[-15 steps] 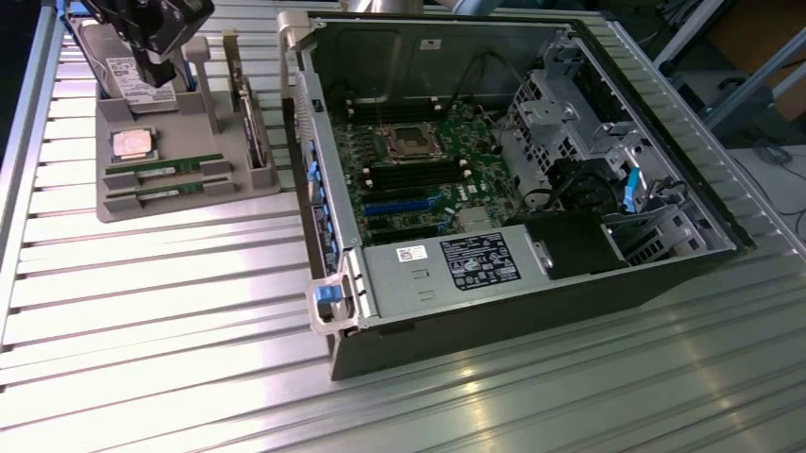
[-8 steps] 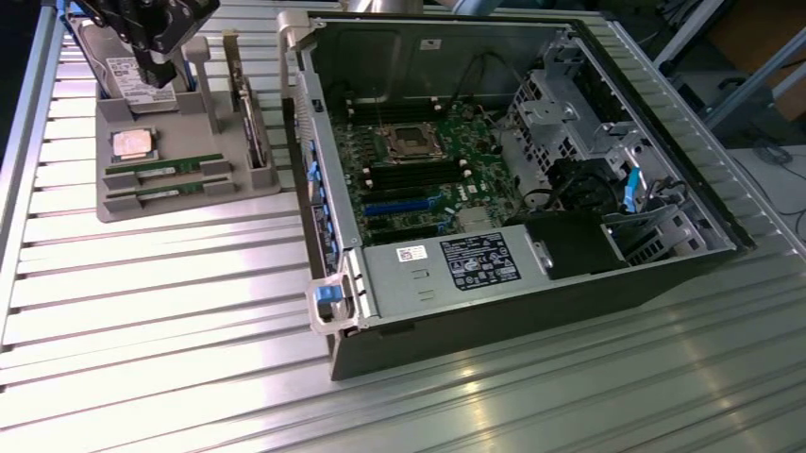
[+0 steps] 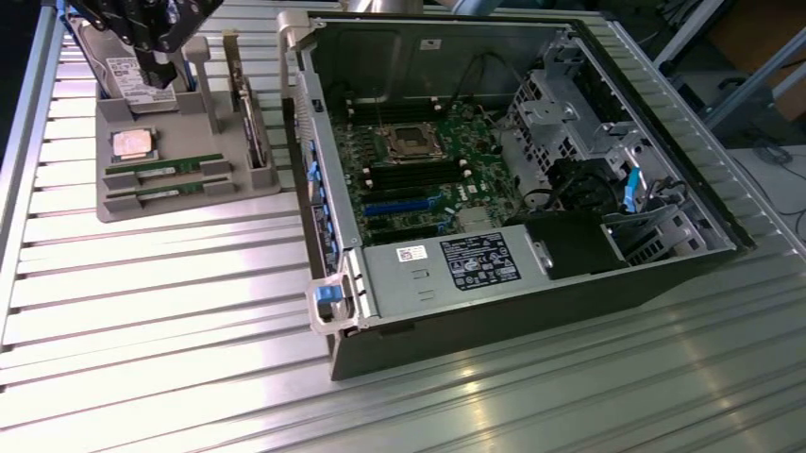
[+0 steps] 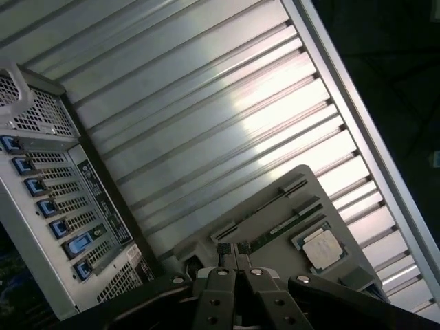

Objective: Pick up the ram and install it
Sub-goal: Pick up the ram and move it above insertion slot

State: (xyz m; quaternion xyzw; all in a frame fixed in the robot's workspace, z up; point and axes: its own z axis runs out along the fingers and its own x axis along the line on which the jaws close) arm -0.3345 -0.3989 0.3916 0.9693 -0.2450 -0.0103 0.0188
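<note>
Two identical green ram sticks stand on edge in a grey holder tray (image 3: 120, 209) at the exterior view's left: one ram (image 3: 170, 170) and its twin (image 3: 173, 192) just in front of it. In the wrist view a ram stick (image 4: 282, 225) runs across the tray (image 4: 302, 180) just beyond my fingertips. My gripper (image 3: 157, 66) (image 4: 234, 249) hangs above the tray's far part, behind the ram area, with its fingers pressed together and holding nothing. The open computer case (image 3: 529, 283) has a motherboard with dark ram slots (image 3: 410, 176).
A square silver CPU (image 3: 132, 143) (image 4: 320, 247) lies in the tray beside the ram. An expansion card (image 3: 252, 123) stands upright on the tray's case side. The case's rear panel with blue clips (image 4: 58, 220) is close by. All of it rests on a ribbed metal table (image 3: 164, 311).
</note>
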